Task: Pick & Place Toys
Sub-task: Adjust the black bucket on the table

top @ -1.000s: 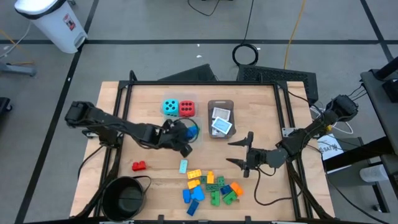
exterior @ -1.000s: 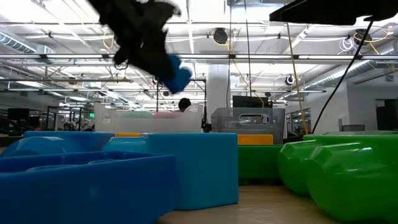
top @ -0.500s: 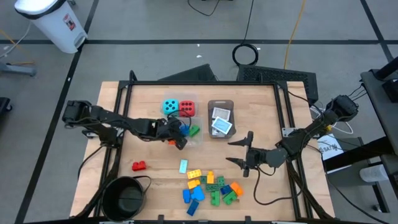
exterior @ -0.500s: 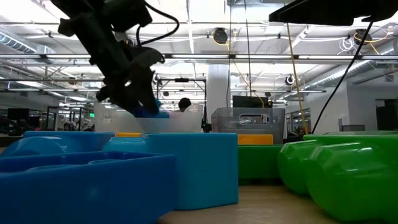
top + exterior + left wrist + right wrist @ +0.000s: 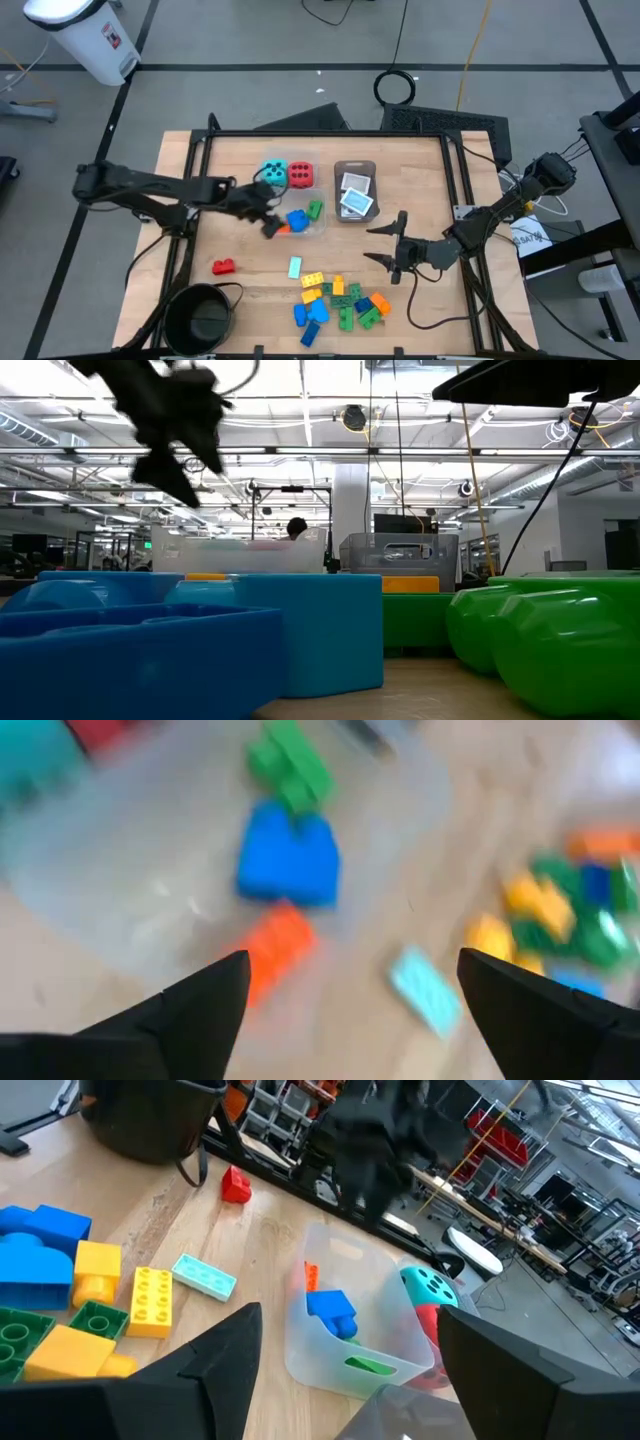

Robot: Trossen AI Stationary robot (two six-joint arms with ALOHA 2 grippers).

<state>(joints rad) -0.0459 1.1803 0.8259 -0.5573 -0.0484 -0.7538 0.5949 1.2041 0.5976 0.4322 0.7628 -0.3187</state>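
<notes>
Left gripper: My left gripper (image 5: 268, 218) hung over the middle of the counter, just beside the clear tub (image 5: 322, 222). Its fingers were spread and held nothing, which I read as a release above the tub.

Tub contents: A blue brick (image 5: 297, 219), a green brick (image 5: 314, 210) and an orange brick (image 5: 276, 949) lay inside the clear tub. The left wrist view showed all three resting loose on its floor, apart from the fingers. I judged the tub to be the collecting place, hence the drop there.

Dice: The teal die (image 5: 273, 173) and red die (image 5: 299, 175) sat side by side toward the counter's far edge, next to the tub.

Cards: Small white cards (image 5: 354, 194) lay in a second container (image 5: 356, 166) beside the dice; sorted apart, it seemed.

Right gripper: My right gripper (image 5: 385, 245) waited toward the right edge, fingers apart and empty, facing the pile. I took this for a stand-off so the arms would not cross.

Remaining toys: A heap of bricks (image 5: 338, 299) in blue, yellow, green and orange lay by the near edge. A pale teal brick (image 5: 295, 267) lay alone just beyond it, and a red brick (image 5: 224, 266) nearer the left edge.

Other: A black bowl (image 5: 200, 316) stood at the near left corner.

Progress: Early, by my judgement; most bricks were not yet placed.
</notes>
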